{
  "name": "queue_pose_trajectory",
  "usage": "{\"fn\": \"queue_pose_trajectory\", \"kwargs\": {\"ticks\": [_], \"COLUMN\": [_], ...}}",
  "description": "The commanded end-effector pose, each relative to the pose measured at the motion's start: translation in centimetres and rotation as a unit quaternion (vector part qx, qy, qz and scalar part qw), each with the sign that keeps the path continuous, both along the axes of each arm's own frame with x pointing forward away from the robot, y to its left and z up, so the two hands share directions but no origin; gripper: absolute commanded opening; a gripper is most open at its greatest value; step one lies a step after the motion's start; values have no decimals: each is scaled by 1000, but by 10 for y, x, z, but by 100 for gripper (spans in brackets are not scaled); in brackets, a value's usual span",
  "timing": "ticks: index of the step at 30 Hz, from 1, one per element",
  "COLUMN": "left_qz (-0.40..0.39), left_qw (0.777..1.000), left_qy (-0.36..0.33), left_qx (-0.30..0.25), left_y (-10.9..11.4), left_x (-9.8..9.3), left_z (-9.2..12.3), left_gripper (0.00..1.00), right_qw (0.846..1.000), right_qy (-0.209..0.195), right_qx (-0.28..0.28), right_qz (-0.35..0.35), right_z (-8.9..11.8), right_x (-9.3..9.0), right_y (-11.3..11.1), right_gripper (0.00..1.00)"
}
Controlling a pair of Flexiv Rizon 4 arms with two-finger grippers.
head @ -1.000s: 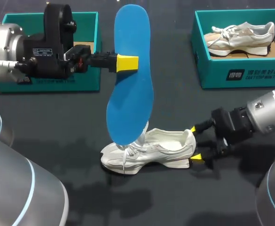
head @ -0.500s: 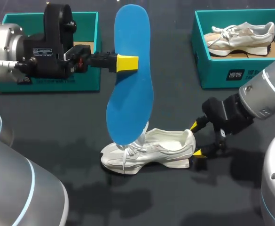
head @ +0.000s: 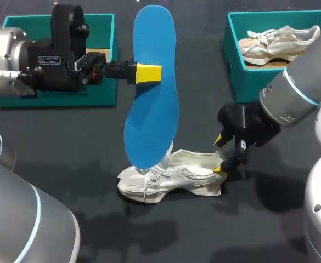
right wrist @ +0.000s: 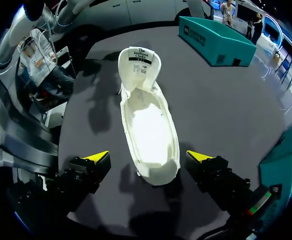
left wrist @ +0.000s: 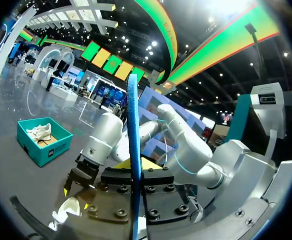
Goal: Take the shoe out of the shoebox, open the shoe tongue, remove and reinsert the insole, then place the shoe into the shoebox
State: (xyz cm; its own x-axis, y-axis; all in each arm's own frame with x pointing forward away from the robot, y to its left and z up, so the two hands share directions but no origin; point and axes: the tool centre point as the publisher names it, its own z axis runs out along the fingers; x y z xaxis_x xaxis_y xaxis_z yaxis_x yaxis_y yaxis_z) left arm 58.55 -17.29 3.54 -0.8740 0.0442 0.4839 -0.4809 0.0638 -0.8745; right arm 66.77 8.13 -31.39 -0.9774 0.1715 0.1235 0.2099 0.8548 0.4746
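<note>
A white sneaker [head: 171, 178] stands on the dark table [head: 67, 142], out of its box, its inside bare. The right hand [head: 220, 155] sits wide open astride the heel, gripping nothing. Above the toe, the left hand [head: 149, 73] pinches the blue insole [head: 152, 93] upright. Behind the arms sit two teal shoeboxes [head: 292, 87]. The insole's removal looks done; reinserting it and boxing the shoe remain.

Shoe mid-counter, boxes at the far corners.
The shoe [head: 171, 175] lies on the counter [head: 94, 219], toe leftward. The insole [head: 152, 93] stands on end over its toe, clamped in the left end effector [head: 148, 73]. The right end effector [head: 220, 155] straddles the heel without touching it. Behind, the left shoebox [head: 102, 33] sits far left and the right shoebox [head: 270, 82] far right, with a second shoe [head: 281, 41] inside.
</note>
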Motion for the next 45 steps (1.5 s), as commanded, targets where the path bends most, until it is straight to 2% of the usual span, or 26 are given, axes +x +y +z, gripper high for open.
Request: {"fn": "queue_pose_trajectory", "kwargs": {"ticks": [1,16,29,35,40,45], "left_qz": [0,0,0,0,0,0], "left_qw": [1000,1000,1000,1000,1000,1000], "left_qy": [0,0,0,0,0,0], "left_qx": [0,0,0,0,0,0], "left_y": [-1,-1,-1,-1,-1,-1], "left_x": [0,0,0,0,0,0], "left_z": [-1,-1,-1,-1,-1,-1], "left_gripper": [0,0,0,0,0,0], "right_qw": [990,988,984,982,981,980], "right_qy": [17,13,-12,-19,-17,-8], "right_qx": [-141,-154,-166,-169,-170,-174], "right_qz": [8,17,57,83,90,94], "right_z": [5,8,17,7,-11,-22], "right_x": [-2,-2,17,32,45,50], "right_y": [9,11,40,49,53,58], "right_gripper": [100,100,100,100,100,100]}}
